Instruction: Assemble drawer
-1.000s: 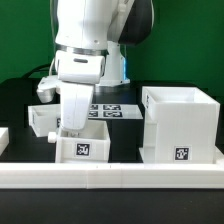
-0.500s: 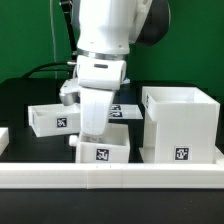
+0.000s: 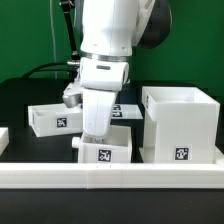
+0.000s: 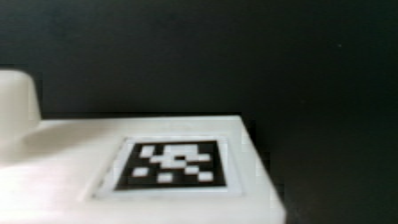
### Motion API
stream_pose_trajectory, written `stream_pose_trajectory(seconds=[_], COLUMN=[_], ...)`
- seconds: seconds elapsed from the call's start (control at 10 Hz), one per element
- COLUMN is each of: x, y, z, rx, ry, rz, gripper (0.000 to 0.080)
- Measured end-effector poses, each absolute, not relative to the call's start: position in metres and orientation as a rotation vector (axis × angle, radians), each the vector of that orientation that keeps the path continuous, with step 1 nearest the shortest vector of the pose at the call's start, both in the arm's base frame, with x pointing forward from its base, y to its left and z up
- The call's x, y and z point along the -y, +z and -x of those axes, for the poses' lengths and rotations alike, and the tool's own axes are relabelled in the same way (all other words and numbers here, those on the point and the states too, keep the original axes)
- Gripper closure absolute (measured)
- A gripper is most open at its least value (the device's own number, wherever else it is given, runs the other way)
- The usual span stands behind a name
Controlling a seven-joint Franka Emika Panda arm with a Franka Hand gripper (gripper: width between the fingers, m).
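My pincer (image 3: 92, 132), open or closed I cannot tell, has slid the front knobbed tray (image 3: 106, 153) closer to the box housing (image 3: 180, 125), now just beside it, likely nearing insertion.

A long low white rail (image 3: 110, 178) lies along the black table's (image 3: 15, 105) near edge, the marker board (image 3: 130, 110) farther back.
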State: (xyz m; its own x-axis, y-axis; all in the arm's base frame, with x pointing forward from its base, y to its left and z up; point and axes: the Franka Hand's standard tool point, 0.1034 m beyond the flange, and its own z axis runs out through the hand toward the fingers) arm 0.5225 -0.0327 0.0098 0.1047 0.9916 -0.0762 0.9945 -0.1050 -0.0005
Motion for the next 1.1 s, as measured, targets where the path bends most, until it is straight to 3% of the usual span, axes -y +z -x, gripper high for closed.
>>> stream_pose_trajectory(seconds=[0.4, 1.1], x=[0.017, 0.018], y=[0.016, 0.013], z=[-0.535, -0.534], rx=[-2.071, -2.1], ry=[-0.094, -0.065], rz=[-2.308, -2.259], gripper=[0.0758, 0.0758])
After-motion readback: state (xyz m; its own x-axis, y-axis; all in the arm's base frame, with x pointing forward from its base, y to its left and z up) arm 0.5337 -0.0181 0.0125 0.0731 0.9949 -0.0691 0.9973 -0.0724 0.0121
